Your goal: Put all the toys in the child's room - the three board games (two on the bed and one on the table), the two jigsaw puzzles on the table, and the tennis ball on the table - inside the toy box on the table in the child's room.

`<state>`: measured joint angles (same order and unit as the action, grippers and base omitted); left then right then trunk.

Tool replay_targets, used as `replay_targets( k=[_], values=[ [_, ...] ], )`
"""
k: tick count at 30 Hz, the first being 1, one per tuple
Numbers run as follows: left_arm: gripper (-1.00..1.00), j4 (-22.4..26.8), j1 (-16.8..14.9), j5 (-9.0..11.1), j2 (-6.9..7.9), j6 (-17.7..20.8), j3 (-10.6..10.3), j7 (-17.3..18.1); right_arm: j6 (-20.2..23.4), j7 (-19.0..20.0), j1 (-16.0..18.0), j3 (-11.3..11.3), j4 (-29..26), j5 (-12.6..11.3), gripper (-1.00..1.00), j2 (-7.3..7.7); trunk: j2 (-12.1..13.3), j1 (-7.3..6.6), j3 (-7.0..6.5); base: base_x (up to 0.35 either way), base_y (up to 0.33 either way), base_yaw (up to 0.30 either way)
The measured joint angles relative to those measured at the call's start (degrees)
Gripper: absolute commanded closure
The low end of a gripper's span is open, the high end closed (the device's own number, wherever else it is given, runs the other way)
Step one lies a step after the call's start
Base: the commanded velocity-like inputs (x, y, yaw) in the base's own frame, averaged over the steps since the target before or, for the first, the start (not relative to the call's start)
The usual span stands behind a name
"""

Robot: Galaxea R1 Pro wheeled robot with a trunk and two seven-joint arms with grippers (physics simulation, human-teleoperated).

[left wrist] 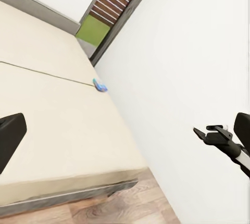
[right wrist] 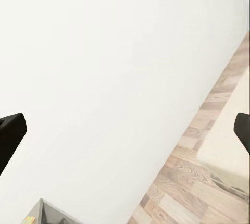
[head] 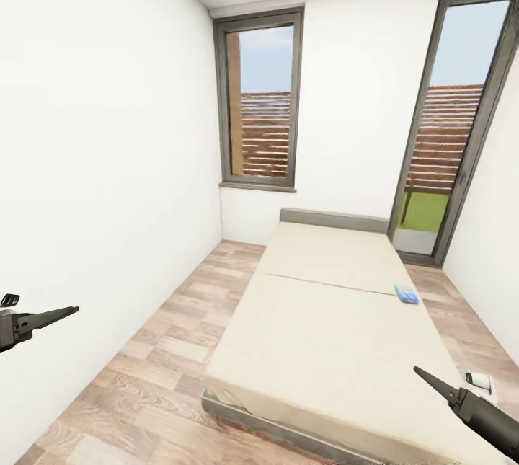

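Collision seemed the main danger, as I judged it: the wide beige mattress bed (head: 324,335) on its grey frame filled the centre and lower right of the head view, so driving closer could knock the base into the frame. The small blue board game box (head: 406,294) lay flat at the bed's right edge, middle right of frame, where a clumsy reach might push it onto the pale wood plank floor (head: 151,364). The left pincer (head: 43,319) hung at the lower left, the right pincer (head: 440,384) at the lower right, both extended forward, wide apart and empty-handed.
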<state>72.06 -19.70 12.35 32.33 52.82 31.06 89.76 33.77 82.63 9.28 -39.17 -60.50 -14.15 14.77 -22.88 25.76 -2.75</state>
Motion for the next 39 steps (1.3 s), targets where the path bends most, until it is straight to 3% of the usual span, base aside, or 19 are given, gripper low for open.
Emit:
replay_targets(
  k=[28,39],
  values=[
    [-1.00,0.0,0.0,0.0,-0.38,-0.2,0.0,0.0,0.0,0.0,0.0,-0.1,1.4,0.0,-1.00,0.00,0.0,0.00,0.72,0.000,-0.003,-0.269],
    [-1.00,0.0,0.0,0.0,-0.62,-0.2,0.0,0.0,0.0,0.0,0.1,-0.1,2.3,0.0,-1.00,0.00,0.0,-0.01,1.13,0.000,-0.140,-0.259]
  ],
)
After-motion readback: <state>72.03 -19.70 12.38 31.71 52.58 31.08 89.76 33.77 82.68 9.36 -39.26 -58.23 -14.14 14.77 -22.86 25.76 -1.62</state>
